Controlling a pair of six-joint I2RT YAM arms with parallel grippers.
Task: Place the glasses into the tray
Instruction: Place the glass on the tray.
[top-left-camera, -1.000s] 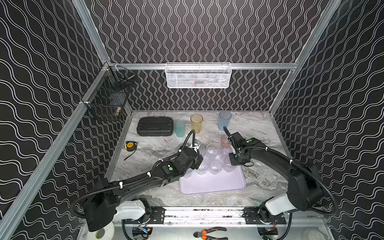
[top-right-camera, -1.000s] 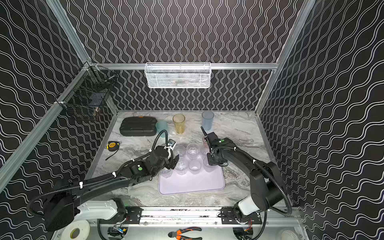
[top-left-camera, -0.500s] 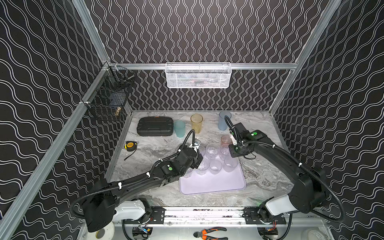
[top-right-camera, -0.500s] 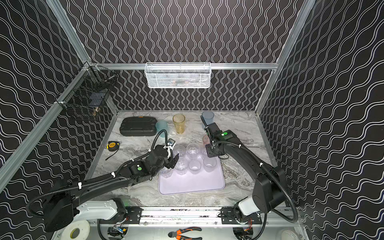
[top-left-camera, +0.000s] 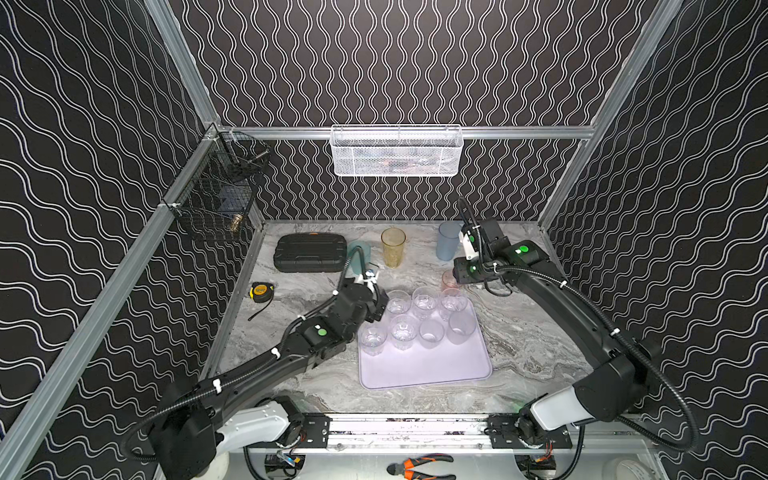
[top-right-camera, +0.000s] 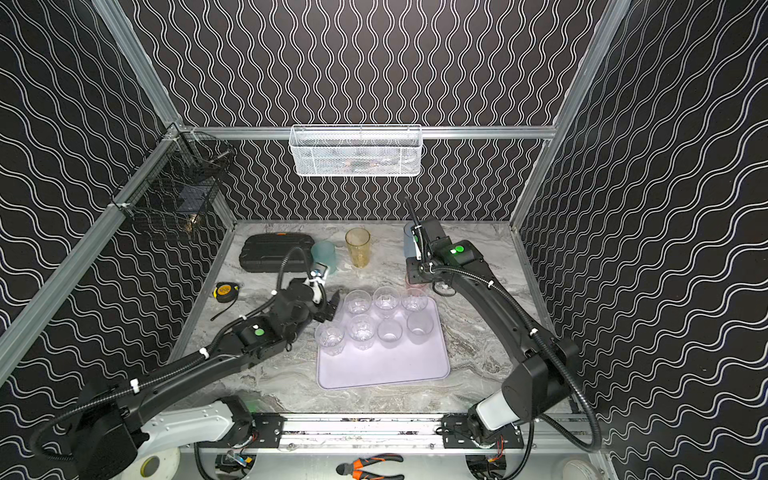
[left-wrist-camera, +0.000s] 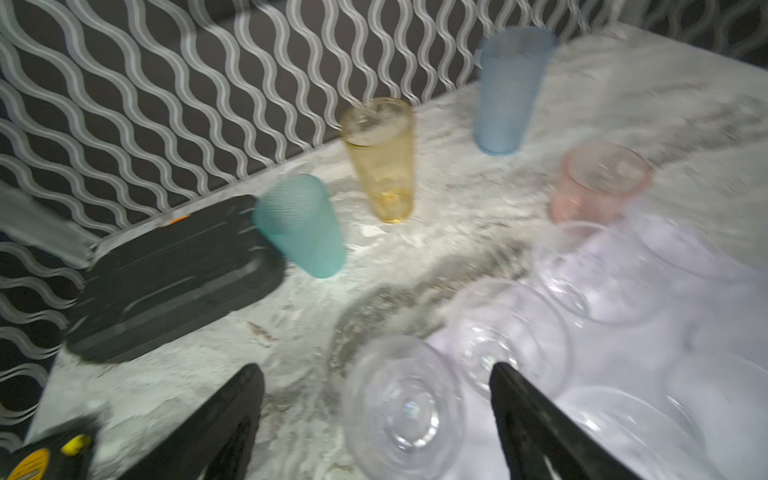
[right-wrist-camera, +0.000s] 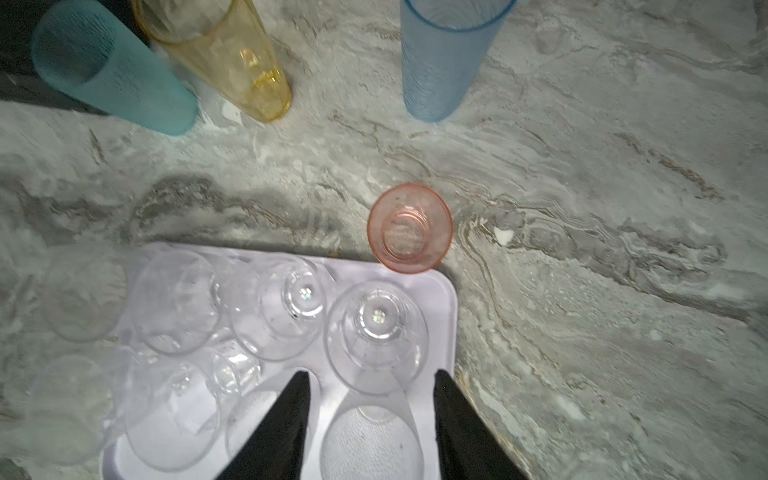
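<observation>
**Left gripper** (left-wrist-camera: 376, 368): fingers spread wide, straddling one clear glass (left-wrist-camera: 403, 407) without visibly pressing it. That glass stood at the far left edge of the tray (top-left-camera: 424, 370); whether it rested wholly on the tray could not be told.

**Right gripper** (right-wrist-camera: 372, 372): fingers apart and empty, hovering near the tray's far right corner, with the frosted glass (right-wrist-camera: 374, 444) seen below them.

**On the tray:** the other clear glasses (top-left-camera: 403, 330) stood upright in two close rows on its far half.

**Off the tray:** the pink glass (right-wrist-camera: 409, 228) stood just beside the far right corner. The blue glass (right-wrist-camera: 446, 62), amber glass (right-wrist-camera: 232, 54) and teal glass (right-wrist-camera: 112, 66) stood near the back wall, well apart from the tray.

**Handling (judged):** the glasses looked light, stiff, thin-walled and smooth, so they were probably slippery and best treated as breakable. The short ones would best be taken across the wall at mid-height. The tall tinted ones, liable to tip, would be better taken somewhat higher, with a moderate squeeze. The close packing left little room for a finger between neighbours.

**Surface:** a flat, hard, marble-patterned tabletop (top-left-camera: 532, 332) that offered no cushioning. It also carried a black case (top-left-camera: 309, 252) and a tape measure (top-left-camera: 261, 290).

**Room:** wavy-patterned walls, with a white wire basket (top-left-camera: 397, 151) on the back rail and a black wire basket (top-left-camera: 216, 195) at the left.
</observation>
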